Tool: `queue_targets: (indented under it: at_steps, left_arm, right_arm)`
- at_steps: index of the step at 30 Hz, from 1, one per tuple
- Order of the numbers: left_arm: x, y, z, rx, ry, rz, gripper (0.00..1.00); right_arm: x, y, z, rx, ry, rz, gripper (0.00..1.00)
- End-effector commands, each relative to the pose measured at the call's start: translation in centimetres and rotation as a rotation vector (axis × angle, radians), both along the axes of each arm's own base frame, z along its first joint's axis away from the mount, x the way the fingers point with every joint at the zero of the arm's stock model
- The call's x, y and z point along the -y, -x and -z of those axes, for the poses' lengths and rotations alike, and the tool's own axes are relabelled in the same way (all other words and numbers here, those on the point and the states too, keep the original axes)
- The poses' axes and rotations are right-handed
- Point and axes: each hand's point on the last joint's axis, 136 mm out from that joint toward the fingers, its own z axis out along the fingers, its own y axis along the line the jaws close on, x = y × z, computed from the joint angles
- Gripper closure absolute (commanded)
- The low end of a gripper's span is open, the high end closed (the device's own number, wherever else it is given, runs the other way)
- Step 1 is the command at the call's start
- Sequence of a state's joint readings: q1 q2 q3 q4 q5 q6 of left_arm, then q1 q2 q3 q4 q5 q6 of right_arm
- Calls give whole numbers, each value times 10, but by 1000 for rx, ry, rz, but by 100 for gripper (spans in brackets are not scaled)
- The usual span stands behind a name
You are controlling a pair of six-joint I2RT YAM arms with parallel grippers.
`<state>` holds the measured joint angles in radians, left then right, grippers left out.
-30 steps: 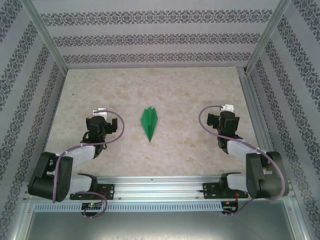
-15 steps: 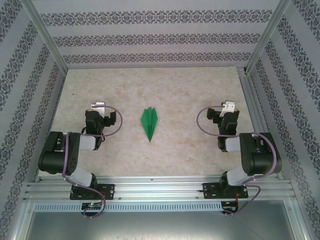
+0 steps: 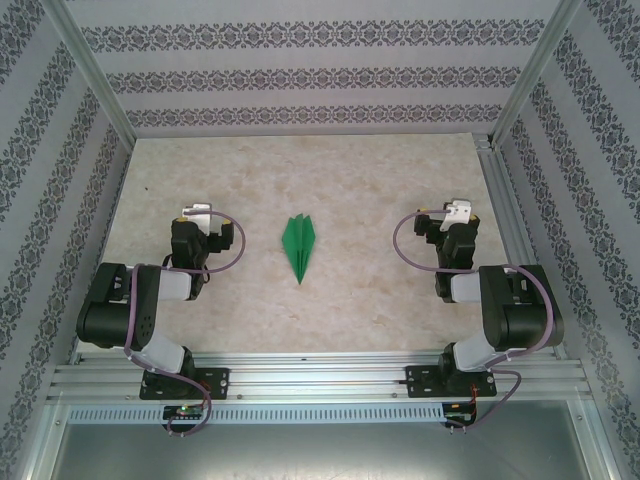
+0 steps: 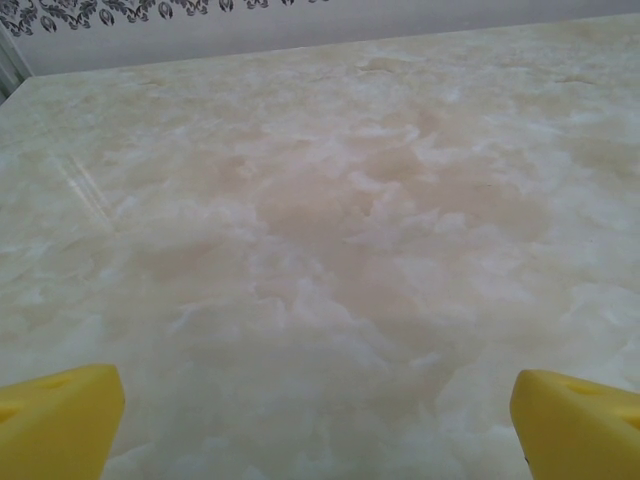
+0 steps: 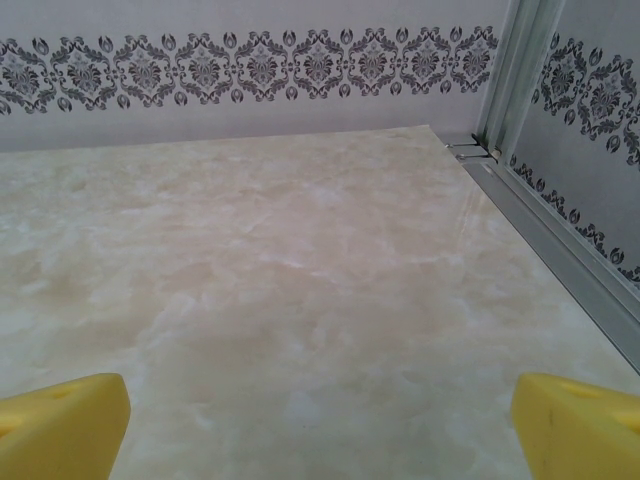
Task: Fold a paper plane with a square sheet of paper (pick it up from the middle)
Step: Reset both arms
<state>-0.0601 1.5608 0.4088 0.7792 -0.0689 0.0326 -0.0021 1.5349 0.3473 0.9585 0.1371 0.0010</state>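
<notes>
1. Paper plane (image 3: 300, 248) lies flat mid-table (image 3: 390, 170), pointed tip toward arm bases, btwn both arms, well apart from each.
2. Left gripper (image 4: 320, 425): yellow fingers spread wide over bare tabletop.
3. Right gripper (image 5: 320, 430): fingers spread wide too; metal rail (image 5: 545, 240) runs along table's R edge, near.
4. Open tabletop all round plane; patterned walls (image 3: 300, 80) at far + side edges.

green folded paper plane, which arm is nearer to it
Left. The left arm sits just left of the green folded paper plane; the right arm is farther off on its right.
</notes>
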Motion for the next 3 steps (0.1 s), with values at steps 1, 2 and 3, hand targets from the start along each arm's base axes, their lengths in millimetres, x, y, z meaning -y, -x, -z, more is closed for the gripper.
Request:
queue_targets:
  at_steps: [1, 2, 3]
  left_arm:
    - [6, -6, -14, 54, 14, 20, 0]
    - [6, -6, -14, 55, 14, 20, 0]
    - [6, -6, -14, 54, 14, 20, 0]
  right_arm:
    - [1, -4, -13, 52, -8, 8, 2]
    - [1, -4, -13, 53, -8, 9, 2]
    - [1, -4, -13, 52, -8, 8, 2]
